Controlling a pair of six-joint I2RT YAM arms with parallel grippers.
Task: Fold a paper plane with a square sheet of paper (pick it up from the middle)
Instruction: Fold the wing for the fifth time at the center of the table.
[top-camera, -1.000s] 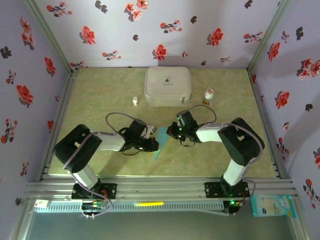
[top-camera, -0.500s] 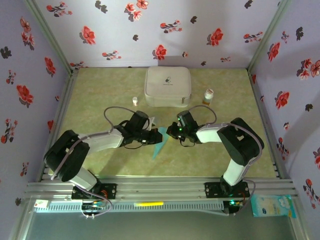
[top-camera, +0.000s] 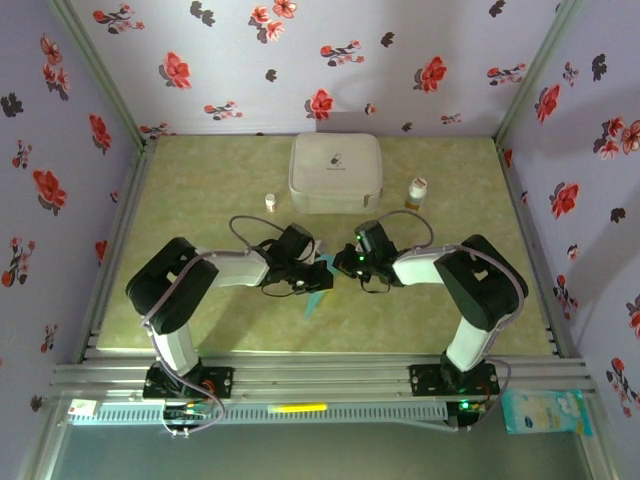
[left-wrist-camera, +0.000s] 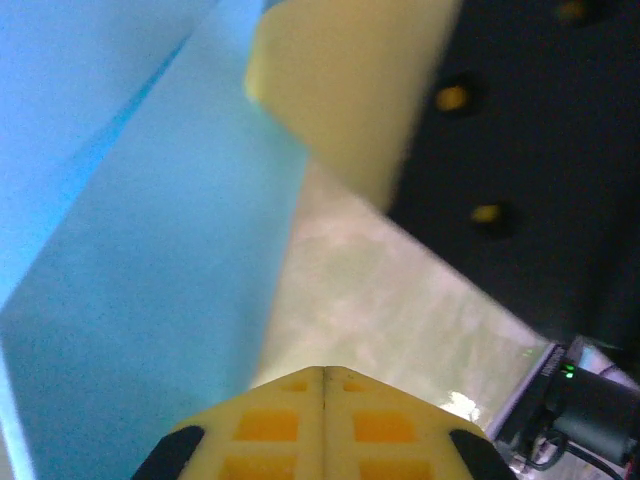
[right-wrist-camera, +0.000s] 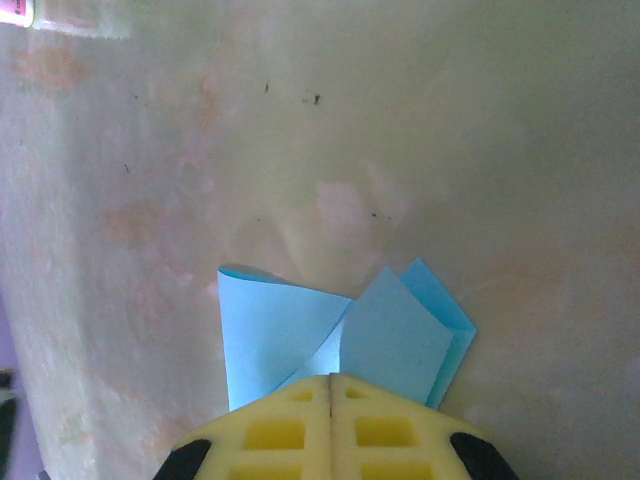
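Observation:
The light blue-teal paper, folded into a narrow pointed paper plane shape (top-camera: 313, 298), lies on the table between my two grippers. My right gripper (top-camera: 343, 264) is shut, its yellow tips (right-wrist-camera: 330, 378) resting over the paper's wide end, where two loose flaps (right-wrist-camera: 390, 335) stick out past them. One flap curls up slightly. My left gripper (top-camera: 320, 272) is shut too (left-wrist-camera: 323, 370), low at the paper's edge, with the blue sheet (left-wrist-camera: 150, 260) to its left. One yellow finger of the right gripper (left-wrist-camera: 350, 90) sits close ahead of it. Nothing shows between either pair of jaws.
A white rounded case (top-camera: 335, 172) stands at the back of the greenish table (top-camera: 200, 180). A small white bottle (top-camera: 270, 202) is to its left and an orange-banded bottle (top-camera: 418, 190) to its right. Flowered walls close in three sides.
My left arm has swung right and forward, bringing its shut gripper up against the paper beside the right gripper. The right arm and the paper have stayed put.

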